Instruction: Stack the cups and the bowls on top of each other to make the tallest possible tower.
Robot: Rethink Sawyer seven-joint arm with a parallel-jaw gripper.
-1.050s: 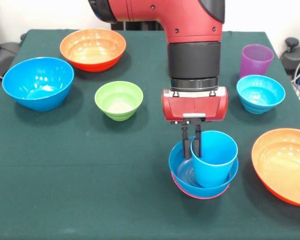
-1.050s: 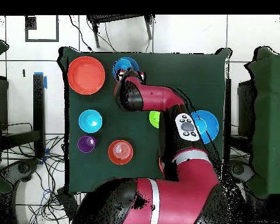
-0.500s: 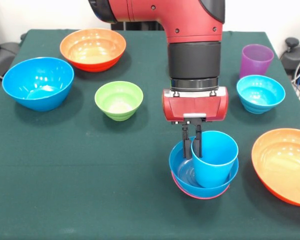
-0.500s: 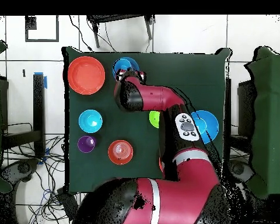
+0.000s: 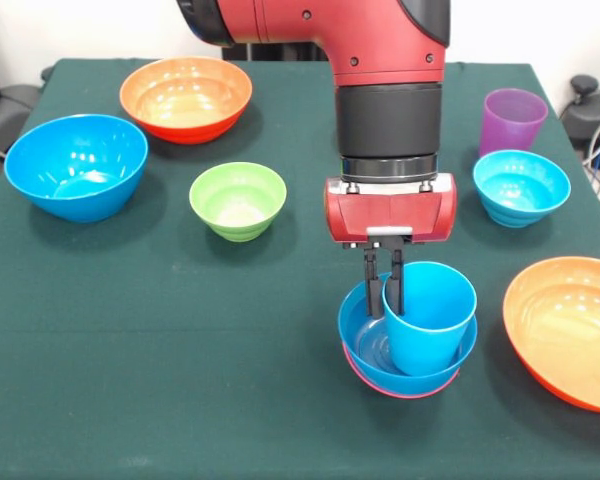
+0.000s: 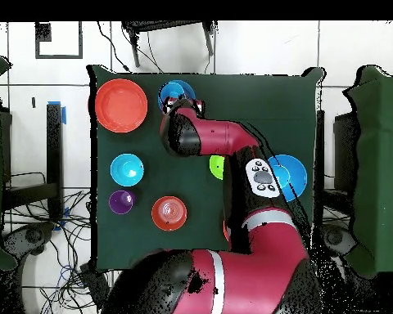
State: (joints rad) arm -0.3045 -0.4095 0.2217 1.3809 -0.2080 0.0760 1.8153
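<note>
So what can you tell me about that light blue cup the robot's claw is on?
The light blue cup is a smooth, glossy plastic tumbler, taller than wide, open end up and leaning slightly. It sits inside a blue bowl, which is nested in a pink bowl on the green table. The gripper is closed on the cup's rim, one finger inside and one outside. From overhead the arm partly hides it.

Table cover (image 5: pixel 130 400): dark green cloth, spread flat over the whole tabletop.
Floor (image 6: pixel 257 49): pale tiles with dark joints, seen in the overhead view.
Cables (image 6: pixel 65 262): loose dark tangle on the floor beside the table.
Side tables (image 6: pixel 380 163): green-covered surfaces at both overhead edges, well apart from the main table.
</note>
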